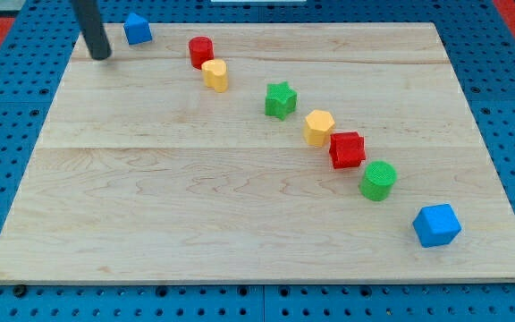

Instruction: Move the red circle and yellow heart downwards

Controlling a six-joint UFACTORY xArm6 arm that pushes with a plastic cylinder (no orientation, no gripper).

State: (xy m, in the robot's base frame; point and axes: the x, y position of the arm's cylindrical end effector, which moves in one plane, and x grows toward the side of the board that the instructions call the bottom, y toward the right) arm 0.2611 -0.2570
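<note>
The red circle sits near the view's top, left of centre, on the wooden board. The yellow heart lies just below and to the right of it, touching or nearly touching. My tip rests on the board at the view's top left, well to the left of the red circle and apart from it. A small blue block is just right of the rod, above the tip.
A diagonal line of blocks runs down to the right: a green star, a yellow hexagon, a red block, a green circle and a blue block. The board's edges border a blue pegboard.
</note>
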